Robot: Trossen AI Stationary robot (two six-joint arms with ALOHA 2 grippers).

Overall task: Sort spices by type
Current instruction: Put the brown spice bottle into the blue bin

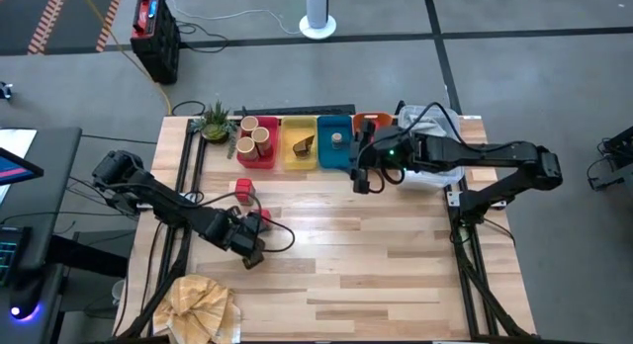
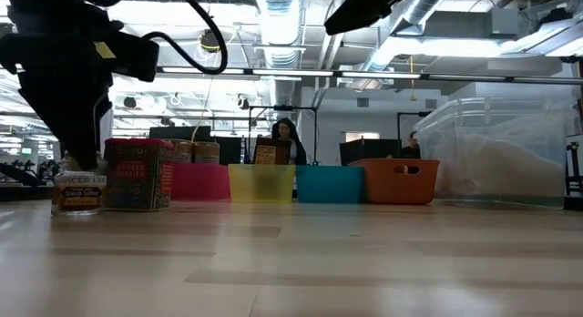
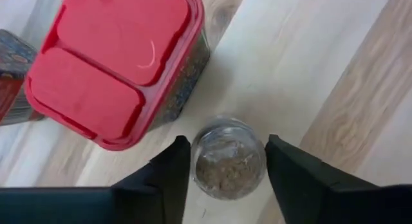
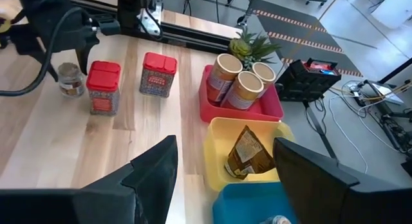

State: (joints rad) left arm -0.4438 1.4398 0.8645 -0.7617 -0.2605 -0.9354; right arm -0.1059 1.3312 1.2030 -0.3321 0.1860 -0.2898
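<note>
A small glass jar of grey-brown spice (image 3: 228, 163) stands upright on the table next to a red-lidded pack (image 3: 116, 63); it also shows in the low view (image 2: 77, 191). My left gripper (image 3: 228, 153) is open and points down, one finger on each side of the jar. A second red pack (image 1: 243, 189) stands farther back. Three tan cylinders (image 4: 239, 82) stand in the red bin (image 1: 257, 158). A dark brown wedge (image 4: 248, 156) lies in the yellow bin (image 1: 289, 156), and a small tin (image 1: 337, 139) sits in the blue bin. My right gripper (image 4: 222, 179) is open and empty, above the table in front of the blue bin. My left gripper comes at the jar from above with its fingers (image 3: 174, 172) level with the jar's two opposite sides. I cannot tell whether they touch the glass. The jar stands on the table.
An orange bin (image 1: 373, 119) and a clear plastic tub (image 2: 496, 153) stand at the far right. A small plant (image 1: 216, 122) stands at the far left. A crumpled tan cloth (image 1: 203, 302) lies at the near left corner. Bare wood lies across the middle and near right.
</note>
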